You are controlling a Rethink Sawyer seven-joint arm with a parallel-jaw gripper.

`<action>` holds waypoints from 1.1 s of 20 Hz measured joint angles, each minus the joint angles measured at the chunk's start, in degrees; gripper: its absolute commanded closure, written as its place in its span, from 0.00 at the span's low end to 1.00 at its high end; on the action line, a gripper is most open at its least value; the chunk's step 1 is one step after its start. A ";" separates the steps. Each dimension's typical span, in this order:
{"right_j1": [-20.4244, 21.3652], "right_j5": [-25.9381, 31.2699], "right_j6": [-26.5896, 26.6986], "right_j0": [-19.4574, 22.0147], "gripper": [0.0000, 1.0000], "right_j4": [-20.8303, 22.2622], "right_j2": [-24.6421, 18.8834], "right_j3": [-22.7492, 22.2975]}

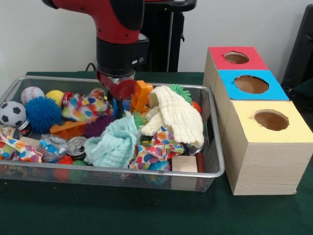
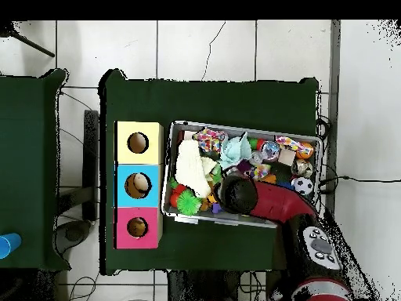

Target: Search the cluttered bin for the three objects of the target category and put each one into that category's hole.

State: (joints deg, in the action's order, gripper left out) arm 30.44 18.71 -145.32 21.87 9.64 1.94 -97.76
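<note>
My gripper (image 1: pixel 116 104) reaches down into the middle of the wire bin (image 1: pixel 215 147), its tip sunk among the clutter beside an orange block (image 1: pixel 142 94) and a patterned cloth (image 1: pixel 85 106). The clutter hides its lower end. Around it lie a cream cloth (image 1: pixel 177 115), a teal cloth (image 1: pixel 113 142), a blue spiky ball (image 1: pixel 42 113), a soccer ball (image 1: pixel 11 113), a baseball (image 1: pixel 32 93) and a can (image 1: pixel 77 146). In the overhead view the arm (image 2: pixel 239 196) covers the gripper over the bin (image 2: pixel 167 205).
Three boxes with round holes stand in a row beside the bin: red (image 1: pixel 235 58), blue (image 1: pixel 250 84), yellow (image 1: pixel 270 120); overhead they are yellow (image 2: pixel 139 143), blue (image 2: pixel 139 185), red (image 2: pixel 138 227). A wooden block (image 1: pixel 184 164) lies in the bin's front corner.
</note>
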 measured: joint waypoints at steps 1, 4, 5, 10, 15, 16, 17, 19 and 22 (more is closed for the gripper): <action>-0.01 0.59 0.00 -0.62 0.00 0.00 0.23 0.00; -0.04 2.26 0.00 -2.76 0.00 0.01 0.93 0.00; -0.04 2.63 0.00 -3.40 0.00 0.00 1.10 0.00; 0.40 4.01 0.00 -4.85 0.00 0.01 1.96 0.00; 2.06 7.30 0.00 -5.10 0.00 0.35 3.23 0.17; 2.27 7.67 0.00 -5.11 0.00 0.59 3.40 0.23; 2.71 8.18 0.00 -5.16 0.00 1.27 3.88 0.37; 3.18 8.33 0.00 -5.43 0.00 2.67 4.81 0.65; 3.81 8.31 0.00 -6.63 0.00 7.71 7.98 1.82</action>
State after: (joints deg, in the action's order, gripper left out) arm 34.25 27.01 -145.32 15.23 17.36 9.92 -95.95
